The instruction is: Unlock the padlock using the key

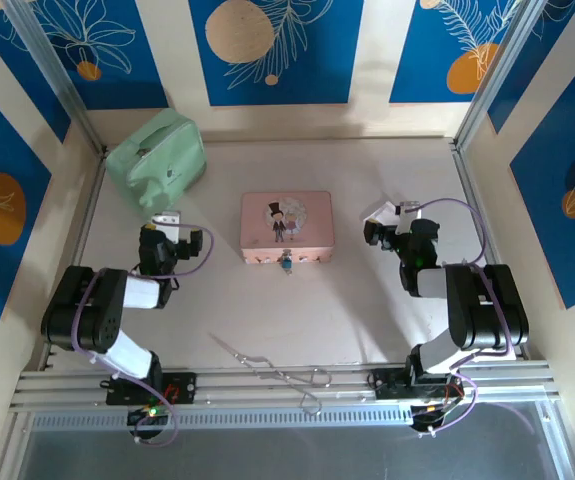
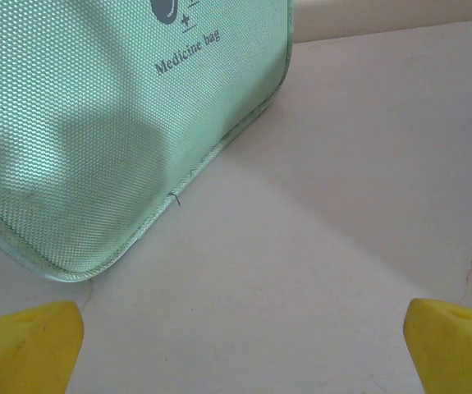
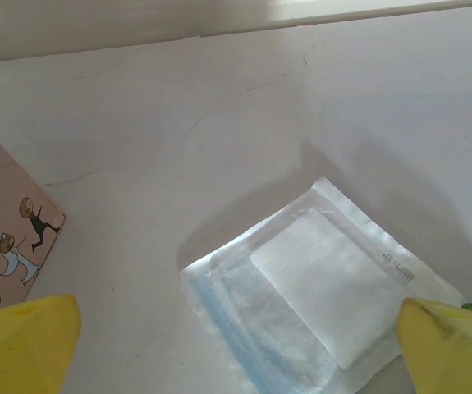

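Hanging on the pink tin, the padlock seems untouched (everything left to do, I judge). Both pairs of jaws stand wide and empty, no key held.

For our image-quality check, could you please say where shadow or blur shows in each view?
Top view: sharp, table partly shadowed. Left wrist: soft dark shadow on the green bag, near yellow fingertips blurred. Right wrist: the packet casts a shadow beyond it, fingertips blurred too.

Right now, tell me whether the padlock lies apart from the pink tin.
No, the padlock sits against the near edge of the pink tin.
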You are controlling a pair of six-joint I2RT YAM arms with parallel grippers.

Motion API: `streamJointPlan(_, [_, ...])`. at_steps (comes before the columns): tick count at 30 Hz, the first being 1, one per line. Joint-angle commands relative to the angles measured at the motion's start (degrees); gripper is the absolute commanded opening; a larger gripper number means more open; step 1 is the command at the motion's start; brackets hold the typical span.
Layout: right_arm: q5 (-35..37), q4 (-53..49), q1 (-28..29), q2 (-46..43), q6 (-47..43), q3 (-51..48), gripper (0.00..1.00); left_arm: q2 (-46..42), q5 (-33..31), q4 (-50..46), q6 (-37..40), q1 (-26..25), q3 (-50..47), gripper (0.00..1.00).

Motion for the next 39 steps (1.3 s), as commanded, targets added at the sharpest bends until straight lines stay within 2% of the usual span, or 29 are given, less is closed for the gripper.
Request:
streamJointPlan(1, [-0.79,0.73,0.08,-0.14,-0.83,0.16,0.99,0.05,1.32,0.10,0.59,0.65,0.34,1.00])
streamJointPlan(26, [-0.51,1.04,0.13,-0.47,-0.55,0.32,0.99,-0.08,1.23,0.15,0.57,0.64,0.35,1.00])
streamJointPlan(27, [2.63,-1.96,1.29,-2.18,-0.81,1.83,0.99,-0.94,0.52,-1.50,0.61,0.64,0.79,1.00])
streamJointPlan(28, [8.77,-12.03,3.93,-6.28,-1.35,5.76,0.99,-3.75,-0.37,-8.05,0.57,0.45,2.68,1.00])
streamJointPlan(29, [15.55,-24.41,6.76,-10.32,0.25,11.45,0.99,-7.19,-2.69,-19.63,0.36,-0.06,7.46,1.00])
streamJointPlan(30, [21.16,-35.56,8.86,-13.33,4.92,16.92,0.99,-9.17,-7.66,-28.05,-0.89,-0.80,12.46,0.99])
streamJointPlan(31, [23.67,-49.21,10.56,-15.94,13.65,23.01,0.99,-11.44,-13.54,-36.03,-5.01,-1.19,17.61,0.99])
streamJointPlan(32, [21.36,-59.83,10.95,-17.49,19.57,28.07,0.99,-14.21,-14.85,-44.07,-10.69,-1.20,22.41,0.99])
streamJointPlan(34, [22.03,-66.36,11.71,-18.66,30.24,28.29,0.99,-18.19,-11.15,-55.34,-19.81,-1.47,29.20,0.93])
streamJointPlan(35, [20.09,-67.68,10.77,-18.89,35.42,26.92,0.99,-19.54,-8.48,-58.11,-24.22,-2.34,31.16,0.91])
streamJointPlan(37, [11.78,-67.65,8.67,-19.65,37.52,24.77,0.88,-21.43,-7.33,-62.06,-29.13,-6.79,32.66,0.88])
streamJointPlan(39, [12.17,-70.82,12.79,-21.04,38.44,24.75,0.88,-22.89,-7.03,-63.96,-31.54,-12.68,32.30,0.87])
